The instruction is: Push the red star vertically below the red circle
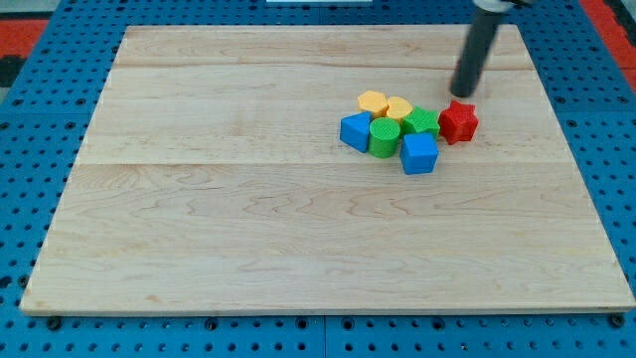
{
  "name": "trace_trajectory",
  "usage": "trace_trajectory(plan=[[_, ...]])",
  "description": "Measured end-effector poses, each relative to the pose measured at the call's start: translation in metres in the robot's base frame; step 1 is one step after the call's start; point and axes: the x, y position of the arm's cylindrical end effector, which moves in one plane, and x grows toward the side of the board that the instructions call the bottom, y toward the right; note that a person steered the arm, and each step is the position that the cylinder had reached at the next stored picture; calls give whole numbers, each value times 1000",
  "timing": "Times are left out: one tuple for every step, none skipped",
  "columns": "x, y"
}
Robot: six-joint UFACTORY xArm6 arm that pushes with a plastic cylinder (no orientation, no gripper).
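Observation:
The red star [458, 121] lies on the wooden board [248, 229] at the right end of a tight cluster of blocks. My tip [463, 93] stands just above the star toward the view's top, close to it with a small gap. No red circle shows in the view. The cluster holds a green star [421, 122] touching the red star's left side, a green cylinder [385, 136], a blue cube [418, 153], a blue block [354, 130] and two yellow blocks [373, 101] [398, 107].
The board lies on a blue perforated table [30, 159]. The cluster sits right of centre in the board's upper half. The rod rises from the tip toward the view's top right.

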Motion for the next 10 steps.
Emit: trace_trajectory(plan=[[-31, -3], [21, -45], [43, 9], [77, 30], [112, -19], [147, 2], [177, -70], [174, -143], [140, -150], [98, -117]])
